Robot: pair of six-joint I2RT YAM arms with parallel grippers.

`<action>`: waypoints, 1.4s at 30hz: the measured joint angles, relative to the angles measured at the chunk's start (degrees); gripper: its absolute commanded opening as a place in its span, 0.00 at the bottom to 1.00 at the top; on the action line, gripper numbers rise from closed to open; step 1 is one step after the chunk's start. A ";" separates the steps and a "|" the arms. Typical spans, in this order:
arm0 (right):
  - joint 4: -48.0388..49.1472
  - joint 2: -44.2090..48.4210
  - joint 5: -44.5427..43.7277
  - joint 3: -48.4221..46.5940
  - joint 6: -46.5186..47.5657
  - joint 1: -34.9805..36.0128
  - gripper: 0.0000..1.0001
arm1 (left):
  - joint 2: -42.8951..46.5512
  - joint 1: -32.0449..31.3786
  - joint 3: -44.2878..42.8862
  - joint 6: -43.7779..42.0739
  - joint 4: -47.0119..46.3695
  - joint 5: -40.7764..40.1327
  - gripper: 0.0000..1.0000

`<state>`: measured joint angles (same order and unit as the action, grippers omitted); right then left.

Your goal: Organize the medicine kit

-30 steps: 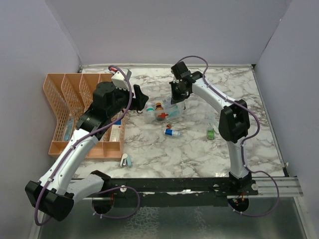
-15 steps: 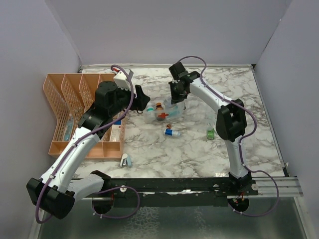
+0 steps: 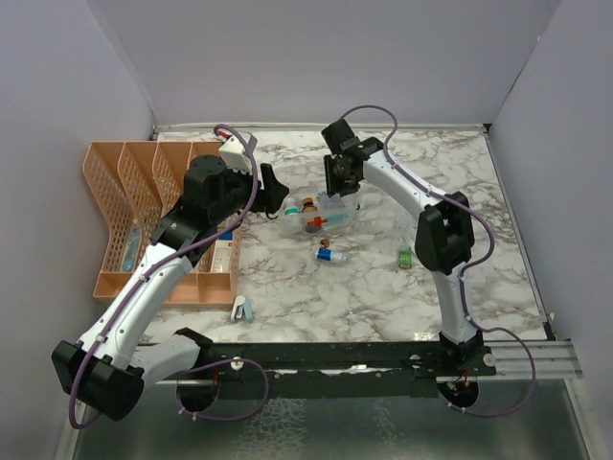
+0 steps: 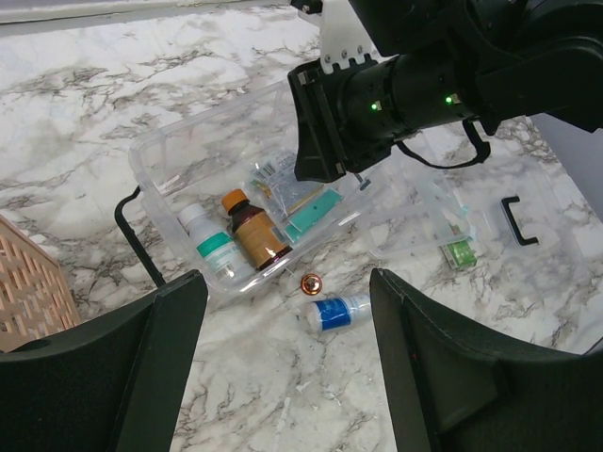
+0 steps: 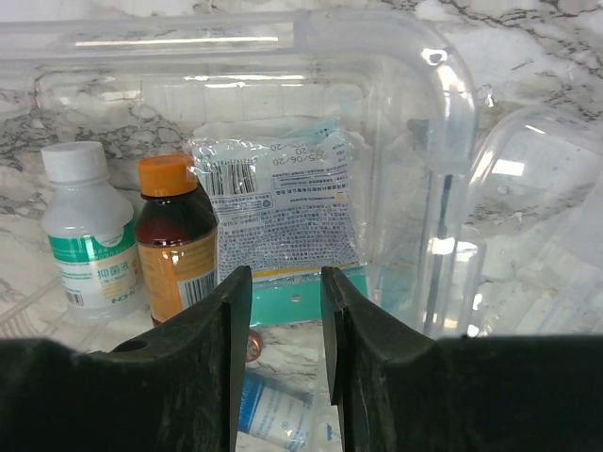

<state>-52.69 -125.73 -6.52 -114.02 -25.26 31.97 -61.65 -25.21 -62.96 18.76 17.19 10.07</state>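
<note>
The medicine kit (image 5: 407, 141) sits just below the right hand (image 5: 278, 292), whose fingers (image 5: 179, 363) stand slightly parted, grasping nothing.

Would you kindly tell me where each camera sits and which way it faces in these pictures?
Top external: fixed above and behind, facing down on the table; both arms show, bases nearest.
Left wrist: on the left arm, facing down at the medicine kit; own open jaws below, right arm above.
Right wrist: close over the kit, facing into it; own parted jaws below.
Shared: both wrist views show the brown bottle inside the kit.
</note>
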 measured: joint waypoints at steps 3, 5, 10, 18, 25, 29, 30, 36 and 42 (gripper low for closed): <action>0.20 1.44 -0.52 0.11 -0.04 -0.02 0.36 | -0.09 0.00 0.00 0.00 0.00 0.00 0.73; 0.85 3.23 -0.50 0.42 -0.09 -0.04 0.36 | -0.17 0.00 0.00 0.00 0.00 0.00 0.73; 4.42 11.10 -0.11 3.23 -0.90 -0.09 0.37 | -0.22 0.00 -0.02 0.00 0.02 0.00 0.73; 12.50 29.86 -4.46 19.12 -2.54 -0.11 0.43 | -0.20 0.00 -0.02 -0.04 0.04 0.81 0.77; 14.84 43.36 -9.81 35.91 -6.56 -0.96 0.43 | 0.39 0.00 0.00 -2.21 0.04 1.51 0.82; 14.99 49.16 -10.14 44.87 -9.97 -1.29 0.43 | 1.84 0.00 0.00 -3.13 0.02 1.49 0.87; 15.17 51.04 -9.57 48.00 -11.61 -1.27 0.43 | 2.32 0.00 0.00 -3.21 0.02 1.49 0.89; 16.33 57.68 -4.37 63.21 -20.76 -1.27 0.43 | 4.74 0.00 0.63 -3.02 -0.46 2.10 0.98; 18.56 56.81 -0.79 69.29 -27.67 -1.29 0.43 | 5.99 0.00 2.12 -2.47 -0.66 2.93 0.99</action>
<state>-34.13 -68.93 -7.31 -44.73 -52.93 30.68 -55.66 -25.21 -60.84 16.29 16.53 12.99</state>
